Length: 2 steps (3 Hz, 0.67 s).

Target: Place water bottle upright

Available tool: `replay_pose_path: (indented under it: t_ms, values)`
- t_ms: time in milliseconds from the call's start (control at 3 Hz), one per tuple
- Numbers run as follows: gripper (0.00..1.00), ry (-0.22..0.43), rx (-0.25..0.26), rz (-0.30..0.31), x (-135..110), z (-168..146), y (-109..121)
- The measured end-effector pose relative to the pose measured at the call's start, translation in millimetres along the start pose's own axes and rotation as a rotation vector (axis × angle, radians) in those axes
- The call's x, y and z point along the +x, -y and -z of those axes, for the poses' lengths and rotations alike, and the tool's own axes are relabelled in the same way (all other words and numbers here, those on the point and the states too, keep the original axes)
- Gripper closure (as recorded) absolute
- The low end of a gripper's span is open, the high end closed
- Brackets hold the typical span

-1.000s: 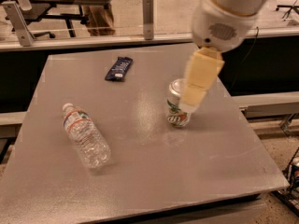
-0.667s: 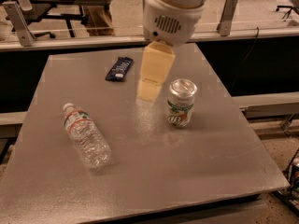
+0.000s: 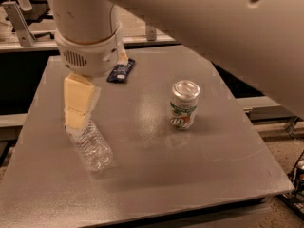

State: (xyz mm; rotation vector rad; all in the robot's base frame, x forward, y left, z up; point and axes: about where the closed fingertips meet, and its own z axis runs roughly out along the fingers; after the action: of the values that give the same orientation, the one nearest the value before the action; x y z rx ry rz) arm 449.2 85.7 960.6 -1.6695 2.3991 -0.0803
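Note:
The water bottle (image 3: 91, 148) lies on its side at the left of the grey table (image 3: 213, 170). It is clear and ribbed, with its base pointing toward the front. Its cap and label end are hidden behind my gripper. My gripper (image 3: 76, 120) hangs from the big white arm (image 3: 88, 42) and is at the bottle's far end, right over the cap and label part. I cannot tell whether it touches the bottle.
A silver-and-green 7UP can (image 3: 184, 105) stands upright right of the table's middle. A dark blue snack wrapper (image 3: 121, 71) lies at the back, just behind the arm. The white arm covers the upper right of the view. Benches stand beyond the table.
The arm has swung left, from above the can, past the table's middle, to over the bottle's cap end. The bottle, can and wrapper have stayed put.

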Motion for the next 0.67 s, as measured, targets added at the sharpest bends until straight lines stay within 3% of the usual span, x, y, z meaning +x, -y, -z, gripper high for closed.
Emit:
replay_pose_path:
  t_ms: [333,667]
  values:
    - [0.00,-0.067,0.004,-0.085,-18,-38,-16]
    - [0.00,-0.144,-0.030,-0.163,-39,-83,-30]
